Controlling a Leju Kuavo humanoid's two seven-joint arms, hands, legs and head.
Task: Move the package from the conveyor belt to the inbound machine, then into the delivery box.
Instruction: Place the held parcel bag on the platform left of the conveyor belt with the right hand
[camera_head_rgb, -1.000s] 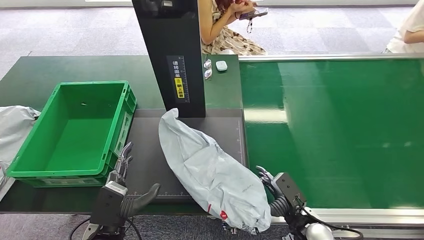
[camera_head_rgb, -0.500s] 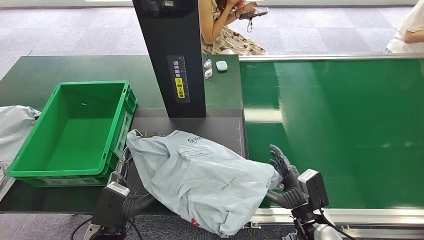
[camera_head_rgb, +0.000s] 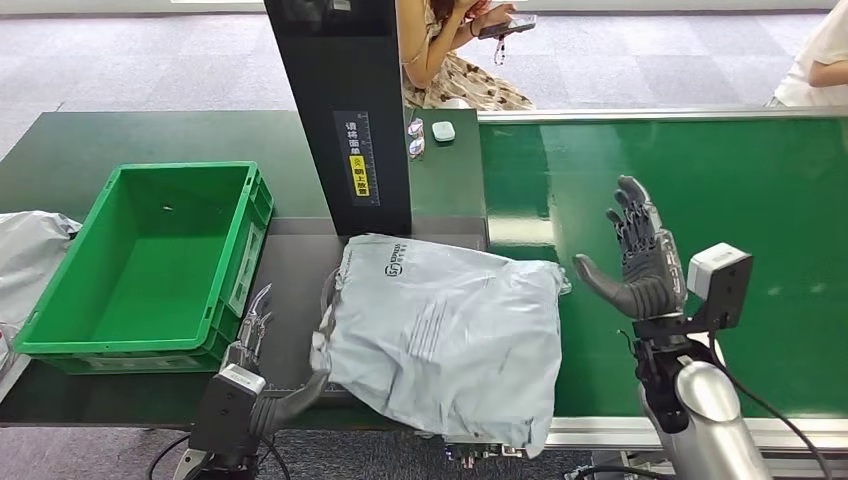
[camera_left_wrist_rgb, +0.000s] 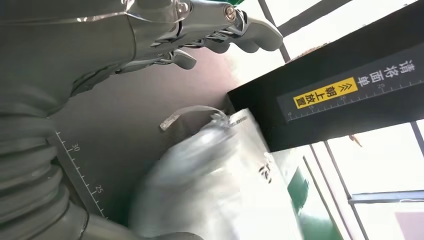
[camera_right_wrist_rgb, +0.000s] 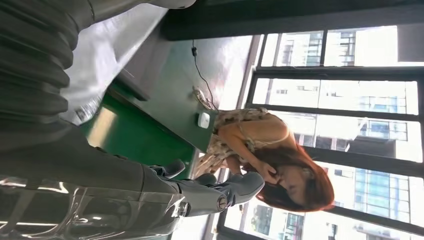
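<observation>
While the grey package lies flat on the dark scale plate of the inbound machine, its right edge overhangs the green conveyor belt and its near corner hangs past the table edge. Right hand, at approx. 3 o'clock from the pkg, is raised above the belt w/ fingers spread apart, palm toward the pkg, holding nothing, clear of it. Left hand, at approx. 8 o'clock, sits low at the pkg's left edge; thumb reaches against the bag, other fingers extended and apart, not closed on it. Green delivery box stands at 9 o'clock. A person sits at 12 o'clock behind the machine.
</observation>
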